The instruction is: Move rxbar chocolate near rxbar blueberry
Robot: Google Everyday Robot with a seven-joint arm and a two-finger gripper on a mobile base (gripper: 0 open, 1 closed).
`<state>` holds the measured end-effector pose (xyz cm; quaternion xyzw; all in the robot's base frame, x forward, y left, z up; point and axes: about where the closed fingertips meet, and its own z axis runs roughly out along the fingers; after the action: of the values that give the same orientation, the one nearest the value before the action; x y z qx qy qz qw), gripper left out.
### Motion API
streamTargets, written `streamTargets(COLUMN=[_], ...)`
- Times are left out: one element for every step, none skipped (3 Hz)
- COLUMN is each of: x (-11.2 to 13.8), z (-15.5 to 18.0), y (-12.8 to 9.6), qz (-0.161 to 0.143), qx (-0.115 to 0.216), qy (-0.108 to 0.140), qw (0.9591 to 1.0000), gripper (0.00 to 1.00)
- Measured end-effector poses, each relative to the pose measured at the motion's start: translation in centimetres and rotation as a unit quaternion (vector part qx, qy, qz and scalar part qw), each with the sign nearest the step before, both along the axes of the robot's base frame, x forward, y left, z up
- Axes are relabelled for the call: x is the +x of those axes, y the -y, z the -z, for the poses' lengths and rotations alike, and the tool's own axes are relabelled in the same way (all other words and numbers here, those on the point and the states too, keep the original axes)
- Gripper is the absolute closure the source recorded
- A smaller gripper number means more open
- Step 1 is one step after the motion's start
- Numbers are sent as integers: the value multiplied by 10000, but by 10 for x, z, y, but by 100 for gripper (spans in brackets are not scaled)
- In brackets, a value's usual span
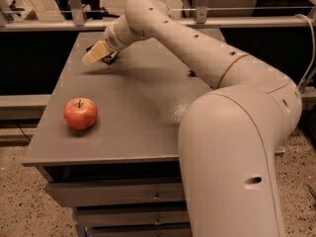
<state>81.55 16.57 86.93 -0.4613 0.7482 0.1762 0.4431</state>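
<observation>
Our arm is stretched out, big elbow front-right of our hand [96, 54]; hand tilts down, low over the worktop [128, 127].

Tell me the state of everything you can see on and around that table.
tool: low over the far left corner of the table.
rxbar chocolate: dark shape at the tool; held or lying, unclear.
rxbar blueberry: nearly all hidden behind the arm.
apple: upright, stem up, near the front left edge.
drawers: shut.

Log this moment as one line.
gripper: far-left table corner, at rxbar chocolate | rxbar blueberry: mostly behind arm | apple: front-left | bars apart
</observation>
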Motion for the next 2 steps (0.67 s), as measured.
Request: streamTargets(x=[1, 2], z=[11, 19], y=[-8, -10], qz=[-15, 28], qx=[28, 13], qy=[-159, -260], qw=[9999, 9997], gripper=[0, 18])
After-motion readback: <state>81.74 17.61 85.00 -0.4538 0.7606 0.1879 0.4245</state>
